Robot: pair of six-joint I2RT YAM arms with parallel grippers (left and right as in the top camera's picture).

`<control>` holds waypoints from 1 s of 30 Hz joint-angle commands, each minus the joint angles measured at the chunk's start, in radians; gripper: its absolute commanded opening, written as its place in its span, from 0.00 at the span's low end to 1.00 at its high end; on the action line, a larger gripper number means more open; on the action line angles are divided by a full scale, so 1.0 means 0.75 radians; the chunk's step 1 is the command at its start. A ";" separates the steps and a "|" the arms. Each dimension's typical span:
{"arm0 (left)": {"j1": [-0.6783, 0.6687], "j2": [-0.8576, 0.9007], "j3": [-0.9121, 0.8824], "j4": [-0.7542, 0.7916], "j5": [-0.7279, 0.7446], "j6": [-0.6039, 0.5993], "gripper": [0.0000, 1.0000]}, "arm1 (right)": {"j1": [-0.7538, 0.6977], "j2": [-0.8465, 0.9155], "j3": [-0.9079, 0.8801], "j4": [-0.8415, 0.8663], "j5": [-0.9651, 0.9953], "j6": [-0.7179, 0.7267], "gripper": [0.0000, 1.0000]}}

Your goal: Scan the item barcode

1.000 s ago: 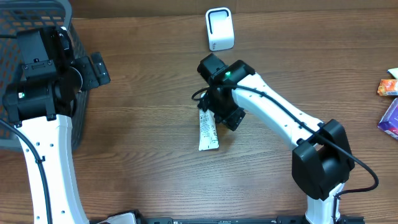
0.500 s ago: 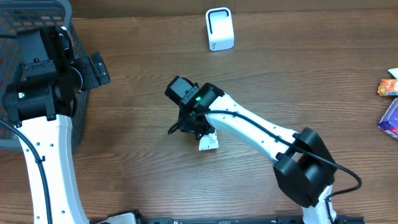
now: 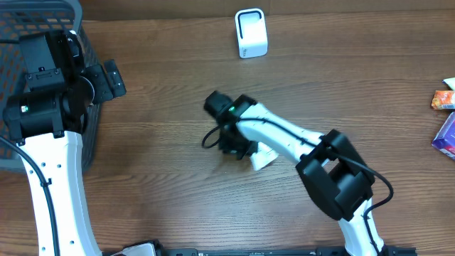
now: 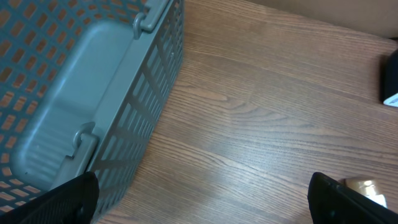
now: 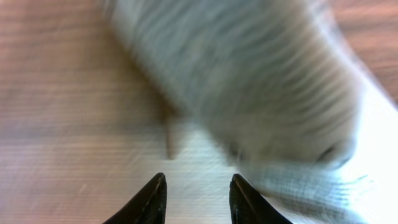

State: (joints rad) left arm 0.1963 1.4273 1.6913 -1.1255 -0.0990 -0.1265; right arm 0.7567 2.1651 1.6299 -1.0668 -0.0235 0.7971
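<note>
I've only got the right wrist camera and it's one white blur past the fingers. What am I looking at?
Observer: A white tube on the table, poking out from under the right gripper; gripped or not, I can't tell.
Operator: Where's the scanner?
Observer: Likely the white stand near the table's far edge, apart from the tube.
Operator: Left arm?
Observer: The left gripper is open, empty, beside a grey basket.

Overhead straight down; wrist views close.
</note>
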 commanded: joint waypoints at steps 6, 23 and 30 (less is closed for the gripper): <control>0.000 -0.003 0.022 0.004 -0.011 0.020 1.00 | -0.168 -0.012 0.001 -0.058 0.002 -0.131 0.78; 0.000 -0.003 0.022 0.004 -0.011 0.020 1.00 | -0.328 -0.254 0.019 -0.322 -0.067 0.739 1.00; 0.000 -0.003 0.022 0.004 -0.012 0.020 1.00 | -0.393 -0.226 0.017 -0.303 -0.100 1.423 1.00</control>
State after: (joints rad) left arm 0.1963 1.4273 1.6913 -1.1255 -0.0990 -0.1265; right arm 0.4477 1.9873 1.6333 -1.3132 -0.0822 1.5654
